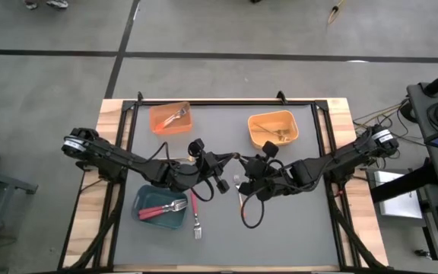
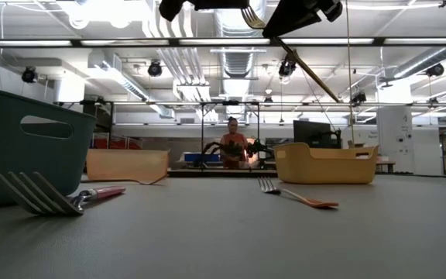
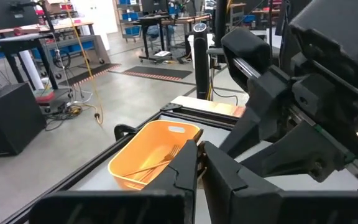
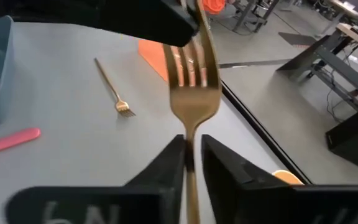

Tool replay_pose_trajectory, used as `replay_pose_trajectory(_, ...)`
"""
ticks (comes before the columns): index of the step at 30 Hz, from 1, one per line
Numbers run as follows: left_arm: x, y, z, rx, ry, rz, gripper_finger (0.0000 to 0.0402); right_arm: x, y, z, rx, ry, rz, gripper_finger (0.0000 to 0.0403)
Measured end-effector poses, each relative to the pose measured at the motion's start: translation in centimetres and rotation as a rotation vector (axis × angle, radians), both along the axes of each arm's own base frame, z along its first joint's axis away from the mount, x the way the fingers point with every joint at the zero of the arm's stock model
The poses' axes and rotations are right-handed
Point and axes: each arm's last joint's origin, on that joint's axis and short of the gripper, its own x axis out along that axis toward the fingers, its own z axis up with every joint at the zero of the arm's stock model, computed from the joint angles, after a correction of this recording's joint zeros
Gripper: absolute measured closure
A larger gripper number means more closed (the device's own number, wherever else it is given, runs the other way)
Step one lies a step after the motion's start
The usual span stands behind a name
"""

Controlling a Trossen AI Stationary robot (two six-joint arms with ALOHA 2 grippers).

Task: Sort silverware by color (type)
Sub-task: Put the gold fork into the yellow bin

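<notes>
Sorting partly done; teal bin (image 1: 160, 216) holds red-handled forks (image 1: 162, 209), orange bin (image 1: 171, 118) and yellow-orange bin (image 1: 273, 128) one or two forks each; loose forks lie on mat beside teal bin; right gripper (image 4: 191, 154) pinches gold fork (image 4: 193, 93) mid-table, raised; left gripper (image 3: 199, 160) closed on the fork's tines; no legible writing

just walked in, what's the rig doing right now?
Sorting forks into bins by type. Both arms meet mid-table: the right gripper is shut on a gold fork, held up off the table, and the left gripper is shut on the fork's tines. The teal bin holds red-handled forks, the yellow-orange bin gold ones, the orange bin one fork. A few forks still lie loose on the table.
</notes>
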Motion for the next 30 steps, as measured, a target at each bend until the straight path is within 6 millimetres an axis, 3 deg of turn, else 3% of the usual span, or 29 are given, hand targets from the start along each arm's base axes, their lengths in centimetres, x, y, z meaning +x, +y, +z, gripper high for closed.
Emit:
replay_pose_trajectory(2,0.0,-0.1,0.0,0.001,0.001,-0.002,0.0401,0.2,0.1,-0.3,-0.014,0.013,0.001,0.0384)
replay_pose_trajectory(9,-0.1,-0.1,-0.2,0.010,0.022,-0.010,0.0401,0.7,0.1,-1.1,-0.024,0.043,0.005,0.0392)
replay_pose_trajectory(17,-0.7,-0.4,0.1,0.011,0.069,-0.076,0.0365,0.1,-0.7,0.4,0.066,0.092,0.143,0.0393)
replay_pose_trajectory(25,-2.0,-0.4,0.5,0.044,0.168,-0.122,0.0293,0.2,-4.0,1.6,0.178,0.305,0.260,0.0393)
replay_pose_trajectory(30,-2.9,-0.1,1.0,0.061,0.212,-0.115,0.0264,0.0,-7.0,2.5,0.248,0.416,0.306,0.0393)
